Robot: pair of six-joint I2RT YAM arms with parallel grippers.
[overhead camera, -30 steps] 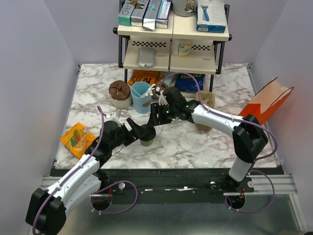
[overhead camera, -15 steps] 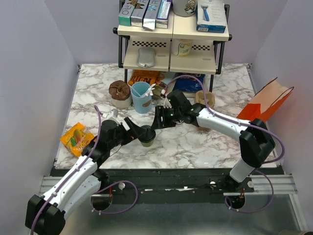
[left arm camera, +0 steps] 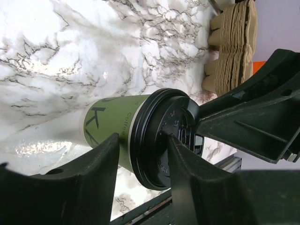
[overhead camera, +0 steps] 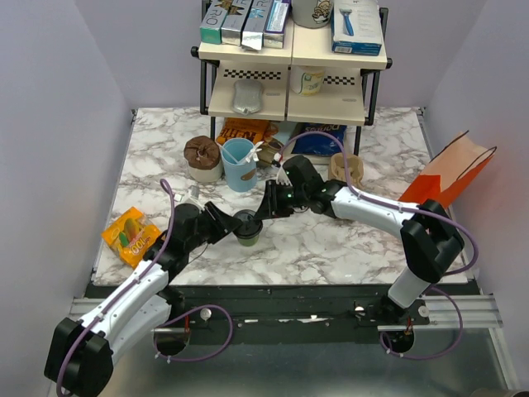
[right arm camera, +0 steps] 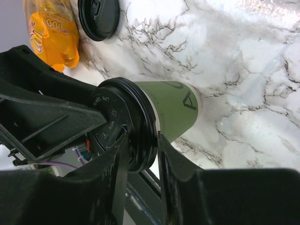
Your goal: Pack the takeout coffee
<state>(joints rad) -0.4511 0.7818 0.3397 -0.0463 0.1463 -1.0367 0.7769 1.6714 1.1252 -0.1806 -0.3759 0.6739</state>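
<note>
Marble table (overhead camera: 331, 240): shelf rack (overhead camera: 248, 99) at 12 o'clock. Blue cup (overhead camera: 238, 165) at 11. Cup carriers (overhead camera: 345, 168) at 2. Orange paper bag (overhead camera: 450, 169) at 3. Snack bag (overhead camera: 130, 234) at 8. Takeout coffee (overhead camera: 247, 240) upright near centre, toward 7.

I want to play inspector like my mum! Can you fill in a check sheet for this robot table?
Surface: marble tabletop, no spills seen.
Job's things: takeout coffee upright, lid on.
Clutter: light blue cup, orange snack bag, loose black lid, pulp cup carriers, orange paper bag.
End effectors: right end effector pinches the coffee's lid rim; left end effector brackets the lid, grip unclear.
Cables: purple cable loops beside left arm.
Surroundings: stocked shelf rack behind table.
</note>
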